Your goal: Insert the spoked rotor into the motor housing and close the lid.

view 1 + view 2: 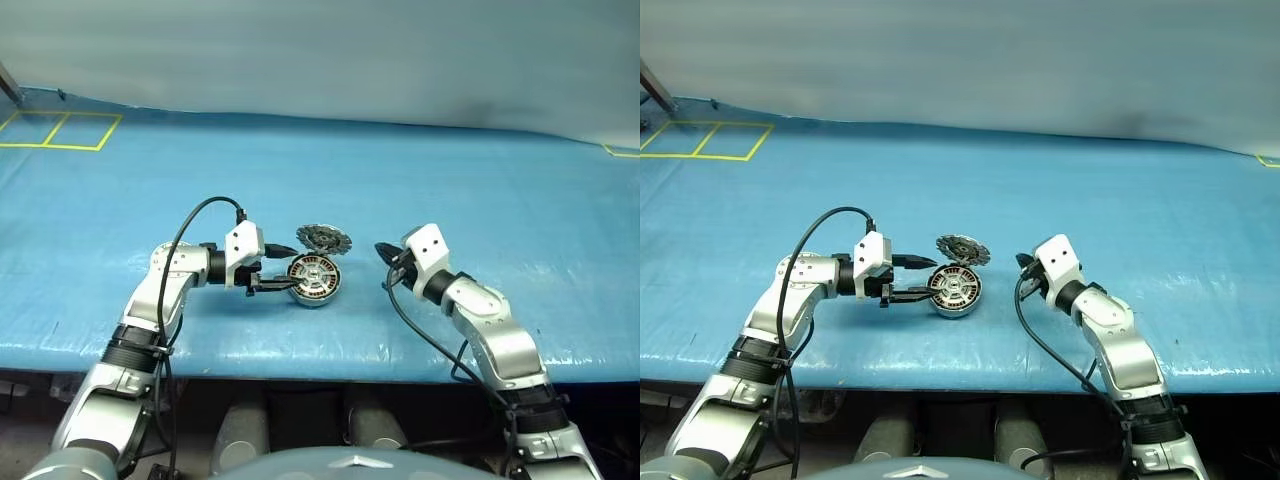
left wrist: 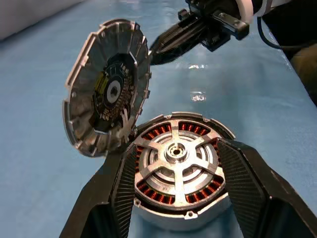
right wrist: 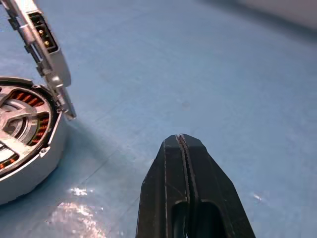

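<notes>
One motor housing (image 1: 314, 280), one spoked rotor (image 2: 176, 159) seated in it, one lid (image 1: 324, 238), two grippers.

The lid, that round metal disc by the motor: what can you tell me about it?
The lid is a round silver-grey metal disc with a notched, ribbed edge and a dark centre with a small hub. It stands tilted up, open, its lower edge meeting the rim of the motor housing, as if hinged there. The spoked rotor already sits inside. The left gripper is part open at the housing, not the lid; the right gripper, shut, is clear of it.
</notes>
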Tool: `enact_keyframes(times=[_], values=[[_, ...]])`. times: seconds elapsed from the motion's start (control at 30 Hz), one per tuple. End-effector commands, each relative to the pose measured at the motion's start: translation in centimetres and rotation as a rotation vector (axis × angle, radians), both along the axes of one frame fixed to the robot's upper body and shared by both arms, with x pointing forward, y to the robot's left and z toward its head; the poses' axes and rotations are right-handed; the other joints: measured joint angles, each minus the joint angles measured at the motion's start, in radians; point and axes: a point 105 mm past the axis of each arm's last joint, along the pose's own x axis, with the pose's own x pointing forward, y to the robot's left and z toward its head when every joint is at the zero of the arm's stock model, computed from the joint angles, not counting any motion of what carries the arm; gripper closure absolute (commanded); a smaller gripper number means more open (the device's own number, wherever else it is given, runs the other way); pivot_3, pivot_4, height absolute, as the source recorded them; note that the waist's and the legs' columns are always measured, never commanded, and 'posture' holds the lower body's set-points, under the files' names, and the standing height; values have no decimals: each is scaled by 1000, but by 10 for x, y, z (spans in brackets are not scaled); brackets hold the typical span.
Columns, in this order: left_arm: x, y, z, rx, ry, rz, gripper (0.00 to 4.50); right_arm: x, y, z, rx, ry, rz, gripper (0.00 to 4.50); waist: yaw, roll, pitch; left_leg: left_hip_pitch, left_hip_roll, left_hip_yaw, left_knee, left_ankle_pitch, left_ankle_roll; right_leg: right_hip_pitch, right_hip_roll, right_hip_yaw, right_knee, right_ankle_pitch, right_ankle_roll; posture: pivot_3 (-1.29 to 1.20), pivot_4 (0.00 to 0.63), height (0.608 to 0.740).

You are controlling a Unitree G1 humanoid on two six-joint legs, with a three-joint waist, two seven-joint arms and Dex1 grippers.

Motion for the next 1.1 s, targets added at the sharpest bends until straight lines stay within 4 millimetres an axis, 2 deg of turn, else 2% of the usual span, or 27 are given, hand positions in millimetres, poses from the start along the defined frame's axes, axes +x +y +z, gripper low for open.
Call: enact_keyframes(times=[0.03, 0.23, 0.43, 0.57, 0.77, 0.93, 1.1], values=[[0, 7, 15, -31, -55, 40, 1724, 14, 13, 19, 37, -26, 57, 4500, 0, 0, 0, 0, 0, 0, 0, 0, 0, 0, 0, 0, 0, 0, 0, 0, 150, 740], [-5, 18, 9, -65, -12, 98, 1724, 32, 52, 47, 149, -8, 285, 4500, -10, 1, 1, 1, 0, 2, -1, 0, 0, 0, 0, 1, 0, 0, 0, 0, 150, 740], [-6, 25, 8, -95, 0, 160, 1724, 31, 81, 54, 177, 59, 464, 4500, -10, 2, 1, 1, 0, 1, -4, 0, 0, -1, 0, 1, -1, 4, -2, 0, 150, 740], [-6, 31, 12, -114, -8, 191, 1724, 26, 87, 47, 130, 86, 503, 4500, -9, 2, 1, 1, 0, 1, -6, 0, 0, -1, 0, 0, -1, 5, -1, 0, 150, 740], [-5, 40, 17, -121, -19, 224, 1724, -4, 92, 40, 103, 107, 592, 4500, -9, 2, 1, 1, 0, 1, -7, 0, 0, -2, 0, 0, -2, 4, -1, 0, 150, 740], [-3, 40, 19, -121, -25, 232, 1724, -26, 95, 17, 58, 157, 607, 4500, -10, 2, 1, 1, 0, 1, -8, 0, 0, -2, 0, 0, -2, 0, -4, 0, 150, 740], [-1, 35, 19, -125, -29, 224, 1724, -35, 98, -9, 87, 226, 560, 4500, -10, 2, 1, 2, 0, 2, -7, 0, 0, -2, 0, 0, -2, -1, -2, 0, 150, 740]])
